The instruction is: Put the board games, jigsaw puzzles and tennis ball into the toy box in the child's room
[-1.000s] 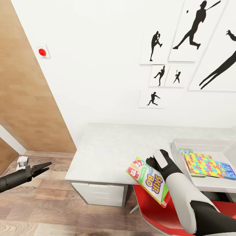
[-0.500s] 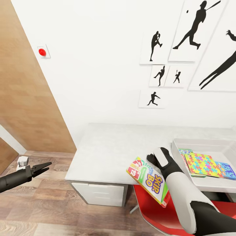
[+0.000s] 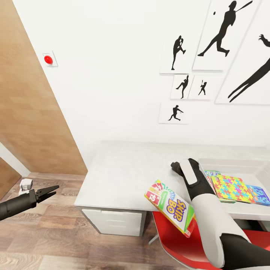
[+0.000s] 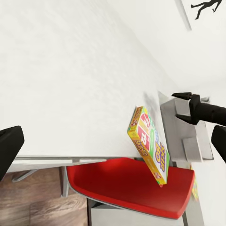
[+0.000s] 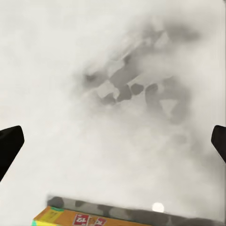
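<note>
Pale grey table serves as the reference. Skip-Bo box lies tilted at the table's front edge, overhanging it above the red chair; in the left wrist view the box hangs past the edge, apart from the right gripper. Right gripper hovers over the table top just beside the toy box, its fingers spread apart and empty; the right wrist view shows both fingertips wide apart over the table. Inside the toy box lies a jigsaw puzzle. Left gripper hangs well left of the table, above the wooden floor, fingers parted.
</note>
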Robot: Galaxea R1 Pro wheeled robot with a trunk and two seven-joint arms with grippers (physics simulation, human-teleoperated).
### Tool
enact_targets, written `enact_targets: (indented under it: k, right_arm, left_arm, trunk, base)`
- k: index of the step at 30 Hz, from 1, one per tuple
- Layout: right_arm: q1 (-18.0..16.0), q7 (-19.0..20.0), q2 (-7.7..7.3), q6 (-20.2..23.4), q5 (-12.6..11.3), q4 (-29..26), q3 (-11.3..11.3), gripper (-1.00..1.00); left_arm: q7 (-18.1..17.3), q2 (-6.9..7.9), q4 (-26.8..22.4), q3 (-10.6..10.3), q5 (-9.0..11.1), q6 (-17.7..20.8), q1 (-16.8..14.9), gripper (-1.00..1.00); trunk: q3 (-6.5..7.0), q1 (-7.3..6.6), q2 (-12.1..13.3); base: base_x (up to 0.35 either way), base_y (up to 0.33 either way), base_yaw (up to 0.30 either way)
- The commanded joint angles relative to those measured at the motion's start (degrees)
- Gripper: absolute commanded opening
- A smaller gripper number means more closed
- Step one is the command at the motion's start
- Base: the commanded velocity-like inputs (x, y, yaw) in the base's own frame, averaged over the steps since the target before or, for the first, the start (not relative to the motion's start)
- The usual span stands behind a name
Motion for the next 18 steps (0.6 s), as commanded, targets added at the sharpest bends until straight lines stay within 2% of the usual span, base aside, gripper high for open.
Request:
enact_targets:
  k: [1, 7, 18]
  right_arm:
    - [0.02, -0.43, 0.02, 0.77, -0.45, -0.33, -0.11, 1.0]
    - [0.34, -0.36, -0.08, 3.41, -0.62, -0.64, -0.22, 1.0]
    - [0.53, -0.23, -0.2, 4.0, -0.71, -0.51, -0.27, 1.0]
  left_arm:
    - [-0.16, 0.01, 0.0, 0.02, -0.01, 0.24, -0.05, 1.0]
    - [-0.28, 0.01, 0.0, 0.03, -0.01, 0.24, -0.04, 1.0]
    - [-0.76, 0.01, 0.0, 0.03, 0.07, -0.12, -0.04, 1.0]
  trunk:
    - [-0.11, 0.03, -0.11]
    - [-0.11, 0.03, -0.11]
    - [-0.11, 0.03, -0.11]
  base:
    - [0.0, 0.0, 0.0]
    - [-0.03, -0.003, 0.0]
    - [-0.079, -0.042, 0.0]
